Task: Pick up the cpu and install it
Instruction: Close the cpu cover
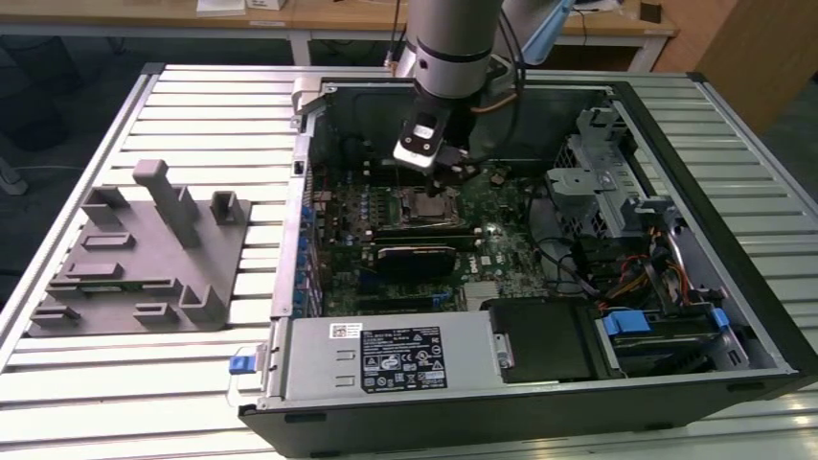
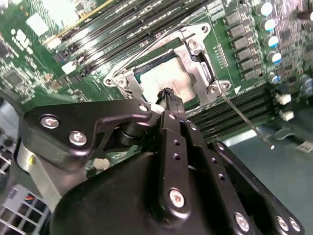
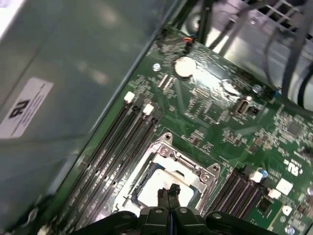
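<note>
We find the cpu [image 3: 152, 188] seated in the socket frame [image 3: 188, 164] on the motherboard [image 3: 215, 117], inside the open computer case [image 1: 511, 426]. The gripper [image 3: 169, 191] hangs directly over the chip, fingers pressed together and gripping nothing. We cannot confirm contact.

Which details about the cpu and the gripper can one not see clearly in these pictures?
- Second wrist view: the gripper covers part of the cpu, so it cannot be told whether its tips touch the chip.
- First wrist view: the picture's edge and the gripper cut off part of the socket frame.
- Exterior view: the cpu is too small to judge whether it sits flat.
</note>
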Controlling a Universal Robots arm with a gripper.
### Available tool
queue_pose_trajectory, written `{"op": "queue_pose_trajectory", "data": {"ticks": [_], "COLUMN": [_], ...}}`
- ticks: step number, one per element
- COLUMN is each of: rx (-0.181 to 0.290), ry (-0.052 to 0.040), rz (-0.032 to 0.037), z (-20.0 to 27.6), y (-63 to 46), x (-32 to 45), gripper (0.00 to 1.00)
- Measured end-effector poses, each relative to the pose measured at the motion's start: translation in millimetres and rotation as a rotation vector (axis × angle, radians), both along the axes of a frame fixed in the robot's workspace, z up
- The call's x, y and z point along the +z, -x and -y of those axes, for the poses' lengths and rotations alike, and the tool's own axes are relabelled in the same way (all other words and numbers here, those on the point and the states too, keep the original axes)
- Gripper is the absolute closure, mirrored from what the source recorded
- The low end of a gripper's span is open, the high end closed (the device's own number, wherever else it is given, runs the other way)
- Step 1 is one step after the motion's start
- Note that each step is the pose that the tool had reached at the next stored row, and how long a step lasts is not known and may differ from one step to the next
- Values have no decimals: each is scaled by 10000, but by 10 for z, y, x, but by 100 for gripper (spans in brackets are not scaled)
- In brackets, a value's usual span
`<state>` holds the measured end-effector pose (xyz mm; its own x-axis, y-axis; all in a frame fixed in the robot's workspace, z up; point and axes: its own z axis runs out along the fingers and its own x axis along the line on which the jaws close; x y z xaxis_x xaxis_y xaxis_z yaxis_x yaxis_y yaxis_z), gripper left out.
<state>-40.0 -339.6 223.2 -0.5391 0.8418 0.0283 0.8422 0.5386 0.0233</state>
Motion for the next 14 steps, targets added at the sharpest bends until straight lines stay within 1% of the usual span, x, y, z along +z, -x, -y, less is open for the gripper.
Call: {"op": "queue_pose_trajectory", "data": {"ticks": [14], "rx": [2551], "ry": [0], "rz": [0], "z": [0], "y": [0], "x": [-11], "gripper": [89]}}
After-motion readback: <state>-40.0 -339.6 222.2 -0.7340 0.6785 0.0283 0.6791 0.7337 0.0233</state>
